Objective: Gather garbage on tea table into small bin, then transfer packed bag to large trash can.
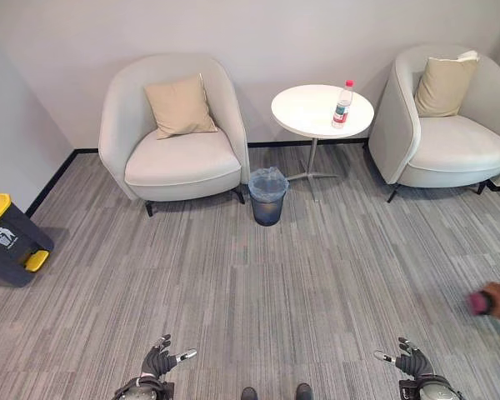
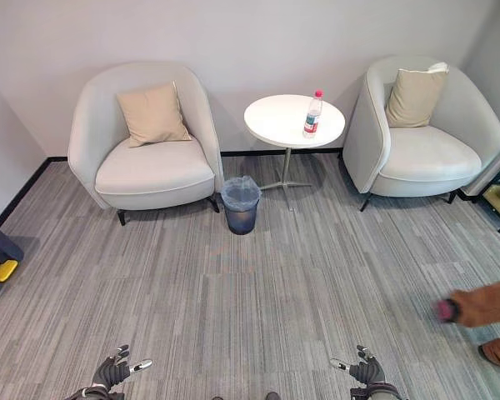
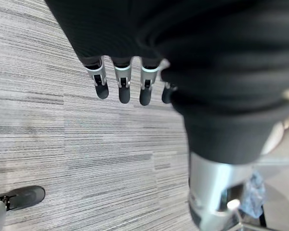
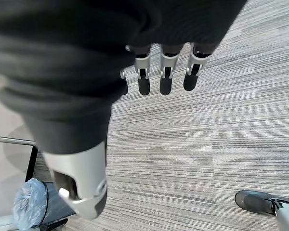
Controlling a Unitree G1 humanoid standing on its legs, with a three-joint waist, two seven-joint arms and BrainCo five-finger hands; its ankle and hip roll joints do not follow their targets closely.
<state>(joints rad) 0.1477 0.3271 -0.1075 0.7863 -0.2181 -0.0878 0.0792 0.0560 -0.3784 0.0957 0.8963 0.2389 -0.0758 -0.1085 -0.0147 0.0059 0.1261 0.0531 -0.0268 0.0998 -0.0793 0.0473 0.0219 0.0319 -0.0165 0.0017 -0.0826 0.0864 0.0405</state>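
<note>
Carpet (image 1: 258,292) of grey striped weave covers the floor. At the far left stands a large trash can (image 1: 8,237), dark grey with a yellow lid, close to the wall. Next comes a pale armchair (image 1: 175,133) with a tan cushion (image 1: 179,106) leaning against its back. Just beside that chair's front corner sits the small bin (image 1: 267,196), dark and lined with a bluish plastic bag, on the floor between the chair and the table's foot. The round white table (image 1: 317,108) stands on a thin metal stem, and an upright clear plastic bottle (image 1: 342,104) with a red cap and red label stands near its right edge. A second pale armchair (image 1: 454,121) with another tan cushion (image 1: 444,85) follows on the right. At the far right edge a person's leg (image 2: 475,307) in orange-brown trousers steps in, with a dark and pink shoe.

Both robot hands are low at the near edge, well apart from the table. The left hand (image 1: 158,360) has its fingers (image 3: 120,86) straight and released, holding nothing, above bare carpet. The right hand (image 1: 412,360) likewise has its fingers (image 4: 166,82) extended and loose, empty.
</note>
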